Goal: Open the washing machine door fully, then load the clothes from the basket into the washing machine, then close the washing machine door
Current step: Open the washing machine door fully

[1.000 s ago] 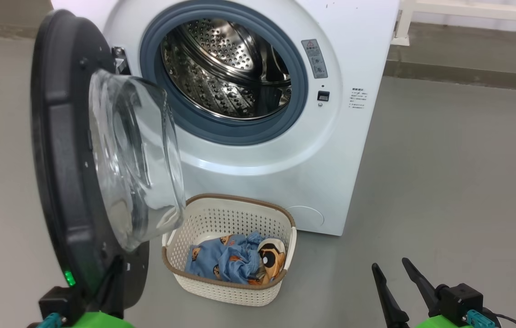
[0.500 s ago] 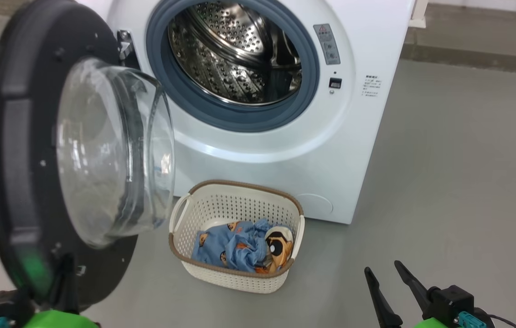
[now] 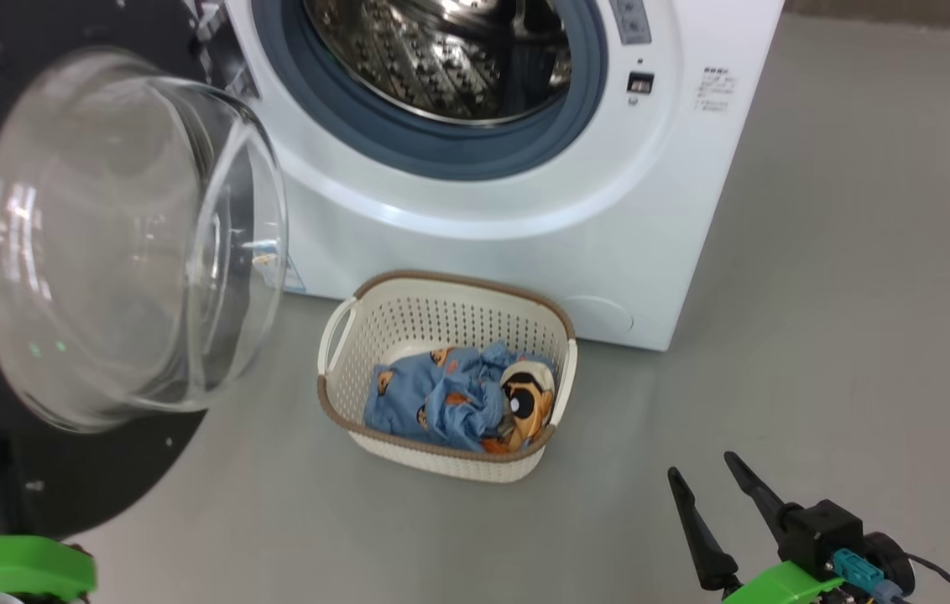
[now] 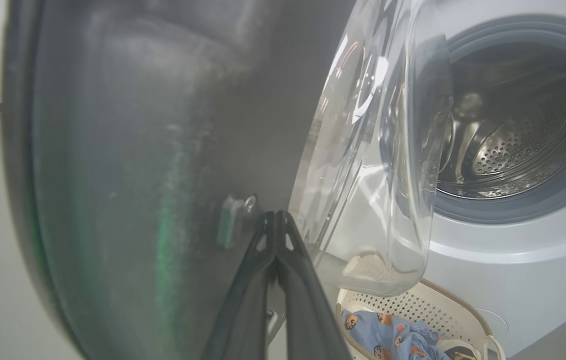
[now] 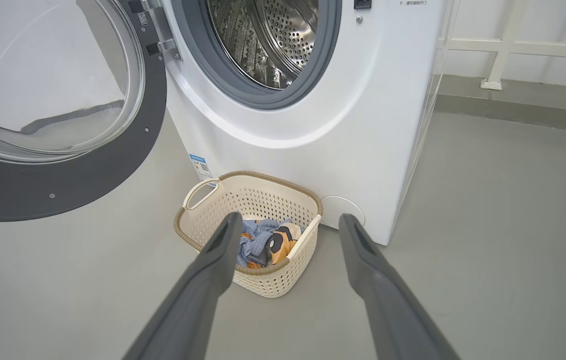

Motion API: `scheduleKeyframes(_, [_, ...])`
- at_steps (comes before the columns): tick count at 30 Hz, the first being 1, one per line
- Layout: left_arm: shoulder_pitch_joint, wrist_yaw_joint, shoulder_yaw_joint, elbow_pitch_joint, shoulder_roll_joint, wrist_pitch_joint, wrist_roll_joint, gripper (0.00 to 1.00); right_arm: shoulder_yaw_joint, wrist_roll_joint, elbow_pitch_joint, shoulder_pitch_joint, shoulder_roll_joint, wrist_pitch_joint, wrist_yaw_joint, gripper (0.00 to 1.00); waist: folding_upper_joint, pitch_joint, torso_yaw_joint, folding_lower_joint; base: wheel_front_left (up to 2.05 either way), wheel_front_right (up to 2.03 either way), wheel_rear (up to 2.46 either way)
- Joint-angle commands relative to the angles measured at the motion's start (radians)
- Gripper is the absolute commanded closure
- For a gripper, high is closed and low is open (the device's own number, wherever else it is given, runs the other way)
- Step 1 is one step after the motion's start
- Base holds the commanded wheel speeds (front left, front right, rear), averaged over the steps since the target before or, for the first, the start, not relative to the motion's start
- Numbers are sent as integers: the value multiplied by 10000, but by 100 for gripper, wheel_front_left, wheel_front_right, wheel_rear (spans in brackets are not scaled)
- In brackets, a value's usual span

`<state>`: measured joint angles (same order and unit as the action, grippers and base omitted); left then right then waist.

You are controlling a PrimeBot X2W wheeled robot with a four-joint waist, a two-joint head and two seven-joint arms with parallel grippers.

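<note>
Two grippers, opposite states. Left gripper (image 4: 275, 216) has its fingers pressed together with nothing between them, tips up at the inner black face of the washing machine door (image 3: 64, 486); we can't tell if they touch. Right gripper (image 3: 703, 466) is spread wide and empty over bare grey floor (image 3: 819, 294), well apart from the basket (image 3: 458, 323). Basket sits on the floor just in front of the washing machine (image 3: 525, 252), clothes (image 3: 433, 403) bunched inside. Drum (image 3: 458, 59) is exposed. White railing (image 5: 503, 50) runs along the back wall. Versus a second ago: door swung wider, glass bowl (image 3: 106, 235) now faces us; head camera tipped down; right gripper's spread unchanged.
</note>
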<state>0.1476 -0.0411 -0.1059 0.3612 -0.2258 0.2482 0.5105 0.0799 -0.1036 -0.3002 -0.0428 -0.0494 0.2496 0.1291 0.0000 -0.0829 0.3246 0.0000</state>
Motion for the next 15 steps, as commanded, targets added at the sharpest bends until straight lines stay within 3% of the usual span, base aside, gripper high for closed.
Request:
scheduleKeyframes(1, [540, -129, -640, -123, -562, 130, 31, 100, 204, 166, 232, -341, -8, 102, 16, 0, 0, -351, 96, 0, 0, 0, 0])
scheduleKeyframes(15, [1870, 509, -2552, 895, -1045, 134, 206, 100, 101, 618, 871, -738, -380, -480, 16, 0, 0, -1659, 357, 0, 0, 0, 0])
